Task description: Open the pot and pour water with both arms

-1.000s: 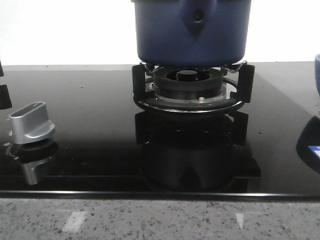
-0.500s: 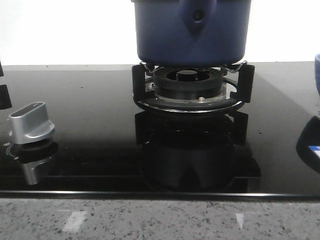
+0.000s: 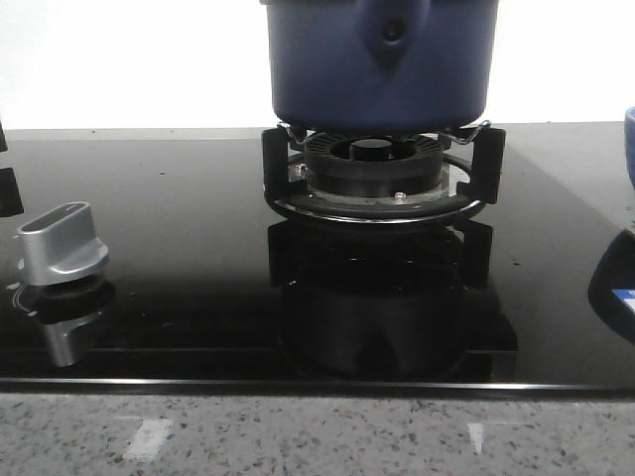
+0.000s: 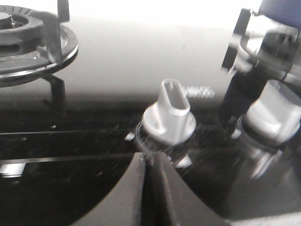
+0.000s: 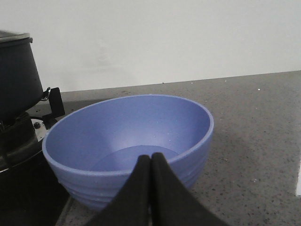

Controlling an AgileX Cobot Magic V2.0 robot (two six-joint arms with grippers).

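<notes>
Two grippers, both with fingers pressed together and holding nothing. Left gripper (image 4: pixel 150 162) sat just short of a silver knob (image 4: pixel 169 117), well apart from the pot (image 3: pixel 382 59). Right gripper (image 5: pixel 151 162) faced a light-blue bowl (image 5: pixel 129 146) just beside the pot's burner (image 3: pixel 375 171). The pot stood on that burner; only its metal rim and dark side showed in the right wrist view, so I could not tell about a lid. Judgement: opening remained undone; fingers should spread before reaching, then approach squarely from above the pot.
</notes>
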